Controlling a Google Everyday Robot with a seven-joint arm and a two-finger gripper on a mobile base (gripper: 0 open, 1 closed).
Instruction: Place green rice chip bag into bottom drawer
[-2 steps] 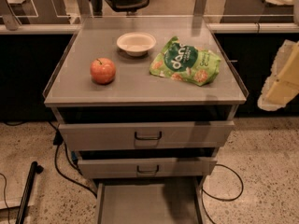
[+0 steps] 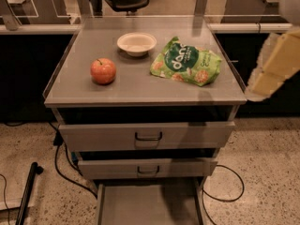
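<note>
The green rice chip bag (image 2: pixel 186 62) lies flat on the right part of the grey cabinet top (image 2: pixel 140 86). The bottom drawer (image 2: pixel 149 204) is pulled out at the foot of the cabinet, and its flat grey floor shows nothing in it. My gripper (image 2: pixel 268 69) appears as a cream-coloured shape at the right edge of the view. It hangs beside the cabinet's right side, to the right of the bag and apart from it. It holds nothing that I can see.
A red apple (image 2: pixel 103 71) sits on the left of the top. A white bowl (image 2: pixel 136 43) stands at the back middle. Two handled drawers (image 2: pixel 148 136) above the bottom one stick out slightly. Cables (image 2: pixel 61 163) lie on the floor. A black pole (image 2: pixel 28 191) stands at the left.
My gripper has shifted a little to the left and up, closer to the cabinet's right edge. The bag, apple, bowl and drawers have not moved.
</note>
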